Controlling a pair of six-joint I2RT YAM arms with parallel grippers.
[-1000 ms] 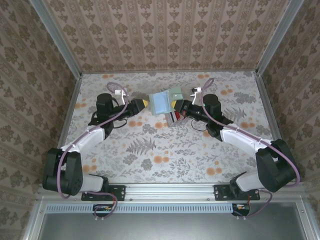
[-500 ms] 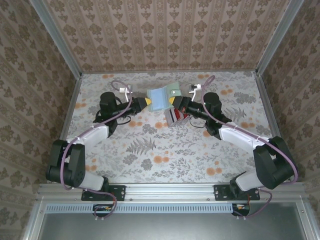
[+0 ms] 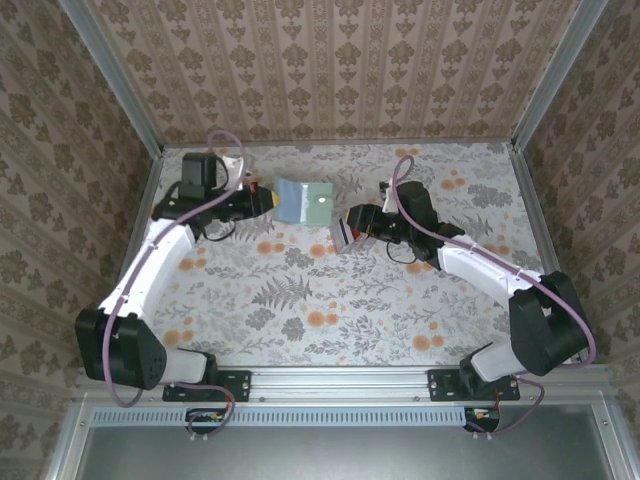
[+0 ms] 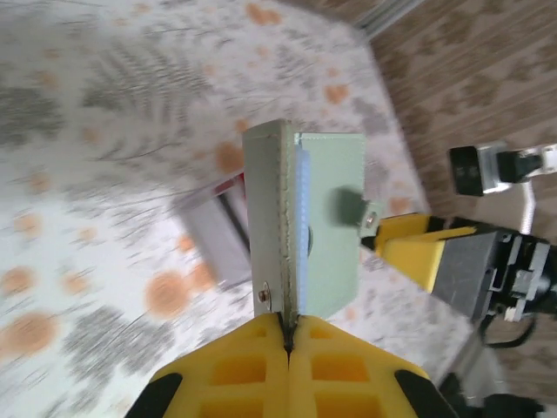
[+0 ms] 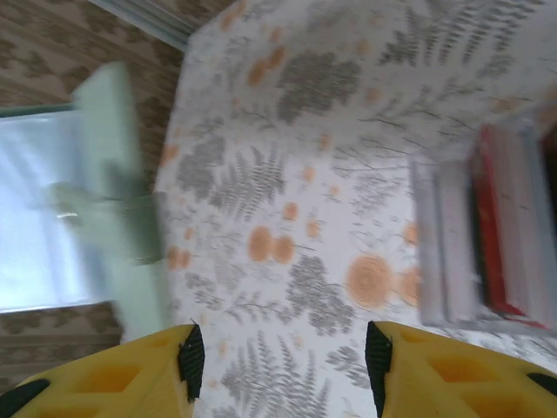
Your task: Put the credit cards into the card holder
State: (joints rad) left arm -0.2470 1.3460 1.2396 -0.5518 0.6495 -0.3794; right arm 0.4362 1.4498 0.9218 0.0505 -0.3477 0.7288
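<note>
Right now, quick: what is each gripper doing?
Left gripper: closed, holding the card holder by its edge.
Right gripper: open, holding nothing.

No text, label, brand or number legible anywhere. Any print on the credit cards [image 5: 496, 235] is blurred out. The card holder [image 4: 335, 226] face is plain.

A table [image 3: 300, 310] covered in a grey fern and orange-flower print carries credit cards [image 3: 343, 232], red, white and dark, standing on edge in a clear box just right of centre, toward the far side.
</note>
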